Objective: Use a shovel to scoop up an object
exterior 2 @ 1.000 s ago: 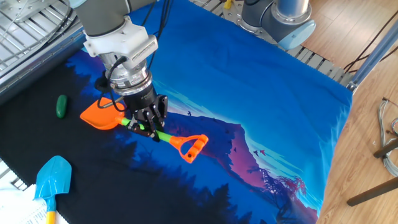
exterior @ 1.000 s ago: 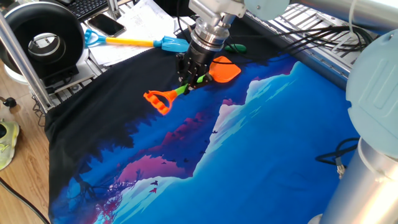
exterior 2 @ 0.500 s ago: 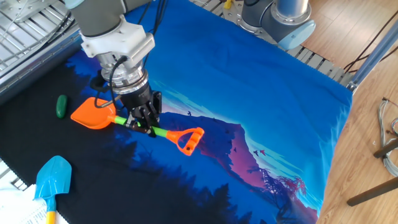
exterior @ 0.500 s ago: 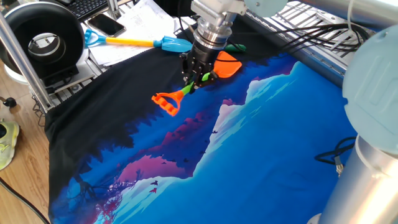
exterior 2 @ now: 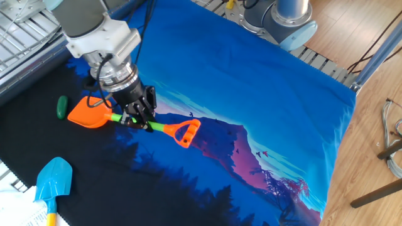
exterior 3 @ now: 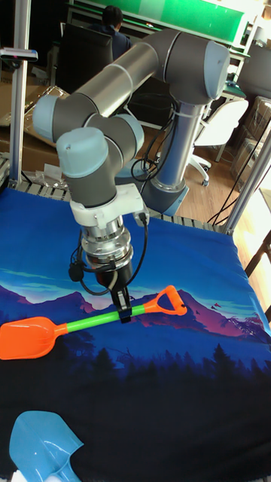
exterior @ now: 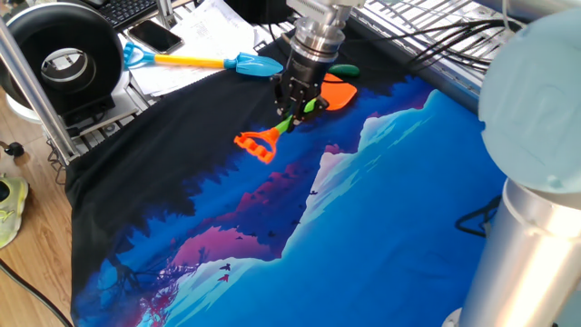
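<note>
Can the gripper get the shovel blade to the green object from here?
Probably yes: the gripper holds the shovel by its shaft, and bare cloth separates the blade from the object.

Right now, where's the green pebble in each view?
One fixed view: pebble top centre, just behind the shovel blade.
Other fixed view: pebble far left, beside the blade tip.
Tall fixed view: not in it.
Shared landmark: the shovel's orange blade, also seen in the tall view.
</note>
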`<act>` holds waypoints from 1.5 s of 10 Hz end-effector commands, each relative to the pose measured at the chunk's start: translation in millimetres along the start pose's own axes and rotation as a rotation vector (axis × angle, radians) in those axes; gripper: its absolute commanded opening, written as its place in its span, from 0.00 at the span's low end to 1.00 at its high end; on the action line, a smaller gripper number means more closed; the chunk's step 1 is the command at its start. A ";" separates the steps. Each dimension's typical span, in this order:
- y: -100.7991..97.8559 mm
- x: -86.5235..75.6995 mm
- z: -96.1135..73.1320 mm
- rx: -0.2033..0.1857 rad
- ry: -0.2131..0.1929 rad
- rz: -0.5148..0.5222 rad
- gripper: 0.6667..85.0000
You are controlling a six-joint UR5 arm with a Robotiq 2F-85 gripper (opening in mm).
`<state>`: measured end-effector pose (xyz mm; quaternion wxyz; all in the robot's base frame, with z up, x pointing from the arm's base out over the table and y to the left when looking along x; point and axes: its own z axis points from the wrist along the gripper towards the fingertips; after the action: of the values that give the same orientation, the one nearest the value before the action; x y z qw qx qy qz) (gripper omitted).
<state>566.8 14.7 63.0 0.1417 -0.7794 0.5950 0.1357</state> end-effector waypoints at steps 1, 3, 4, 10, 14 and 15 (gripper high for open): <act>9.2 8.8 -6.0 -0.043 -0.003 -0.017 0.01; 9.9 11.0 -8.6 -0.043 -0.014 -0.016 0.01; 10.5 13.7 -9.9 -0.046 -0.015 -0.025 0.01; 6.7 39.9 -26.8 -0.021 0.004 0.021 0.01; 6.0 59.0 -36.4 0.000 0.058 0.137 0.01; 6.3 53.0 -36.8 -0.001 0.034 0.162 0.01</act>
<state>572.8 -44.7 70.7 0.1159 -0.7554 0.6314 0.1311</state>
